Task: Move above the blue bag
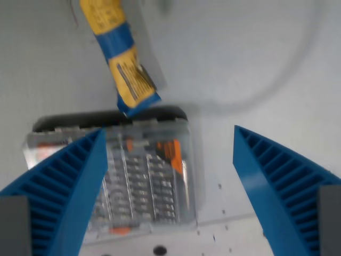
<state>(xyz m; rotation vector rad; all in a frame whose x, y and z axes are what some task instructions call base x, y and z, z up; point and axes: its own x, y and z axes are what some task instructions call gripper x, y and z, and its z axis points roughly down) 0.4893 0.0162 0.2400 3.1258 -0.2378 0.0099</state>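
A yellow and blue bag [121, 58] lies on the pale table at the upper left of the wrist view, slanting down to the right. Its lower end touches or overlaps the far edge of a clear plastic case [141, 176]. My gripper [168, 160] is open, with its two blue ribbed fingers [69, 186] at the lower left and lower right of the view. It hovers above the clear case, nearer the view's bottom than the bag. Nothing is between the fingers.
The clear case holds rows of small metal bits and orange parts, with a dark back edge [106, 118]. A faint curved cable or shadow [277, 80] arcs across the table at the upper right. Small holes [159, 249] dot the table near the bottom.
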